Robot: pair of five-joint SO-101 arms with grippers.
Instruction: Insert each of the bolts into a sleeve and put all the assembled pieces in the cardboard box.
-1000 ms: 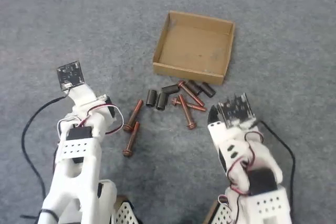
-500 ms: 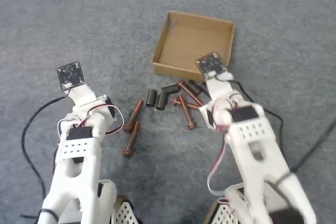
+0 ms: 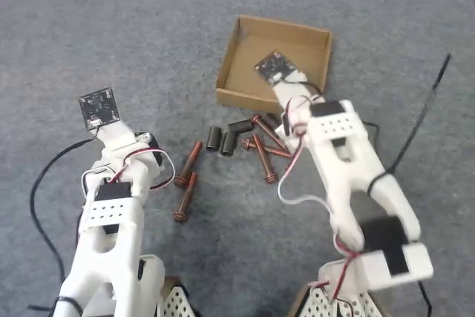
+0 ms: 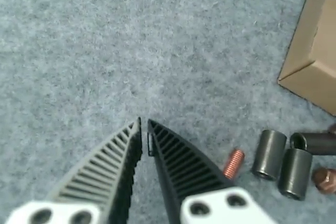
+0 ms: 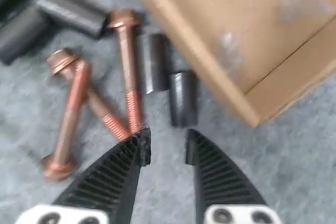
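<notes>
Just ahead of the part-open right end effector (image 5: 165, 142) lies a dark sleeve (image 5: 184, 98), beside the box (image 5: 236, 40). It looks like rigid, smooth metal that would likely roll, so pinch it across mid-length. The left end effector (image 4: 144, 125) is closed and empty.

The high view is fixed above and behind the arm bases. It faces down and forward over the bench (image 3: 59, 42) from far enough to take in the left arm (image 3: 111, 206), the right arm (image 3: 338, 146) and the cardboard box (image 3: 274, 61).

The left wrist view sits behind the left tool (image 4: 144, 123) and looks along its fingers, close to the bench. Sleeves (image 4: 269, 154) and a box corner lie beyond the tips, off to one side.

The right wrist view sits likewise behind the right tool (image 5: 167, 140), nearer still, with bolts (image 5: 128, 66) just ahead of the tips.

All three views share the sleeves and the box's near wall.
</notes>
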